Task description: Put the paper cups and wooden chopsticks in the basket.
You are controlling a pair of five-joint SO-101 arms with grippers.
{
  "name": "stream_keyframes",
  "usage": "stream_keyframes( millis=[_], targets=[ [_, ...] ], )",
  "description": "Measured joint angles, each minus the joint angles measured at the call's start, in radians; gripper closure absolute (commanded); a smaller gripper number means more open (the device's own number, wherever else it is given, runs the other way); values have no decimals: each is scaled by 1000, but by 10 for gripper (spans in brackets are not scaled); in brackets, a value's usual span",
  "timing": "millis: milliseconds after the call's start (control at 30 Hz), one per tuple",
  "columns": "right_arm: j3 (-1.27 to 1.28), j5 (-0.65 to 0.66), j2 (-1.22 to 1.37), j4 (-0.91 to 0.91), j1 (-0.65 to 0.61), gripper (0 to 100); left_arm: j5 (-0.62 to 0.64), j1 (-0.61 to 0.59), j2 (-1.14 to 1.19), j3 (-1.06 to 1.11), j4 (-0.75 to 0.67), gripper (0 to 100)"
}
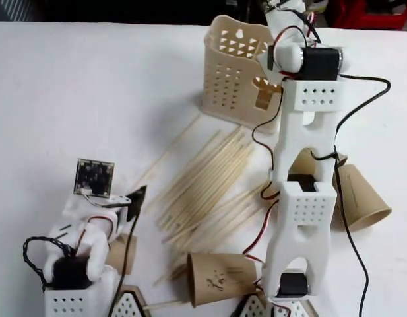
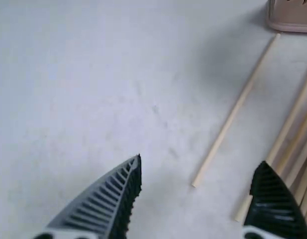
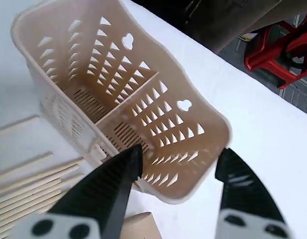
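A cream plastic basket (image 1: 233,92), pierced with triangles and slots and split by a divider, stands on the white tabletop (image 1: 84,86). Thin, pale wooden chopsticks (image 1: 203,181) lie fanned just beside it. A brown tapered paper cup (image 1: 219,277) lies on its side near the sticks, and a second cup (image 1: 361,198) lies beside the right arm. The ribbed left gripper (image 2: 201,160) gapes wide and empty by the sticks. The right gripper (image 3: 183,150) is equally wide above the basket.
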Motion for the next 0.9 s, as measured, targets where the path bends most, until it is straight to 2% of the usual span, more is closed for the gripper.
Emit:
stream_keyframes(
  millis=[200,600,800,900],
  targets=[
    [198,0,-204,0,3,751,0,0,0,0,0,653],
    [1017,0,-796,0,186,751,0,0,0,0,0,653],
    [1280,-2,-968,0,242,751,0,0,0,0,0,653],
    [1375,-51,-1013,-2,296,751,0,0,0,0,0,653]
  ],
)
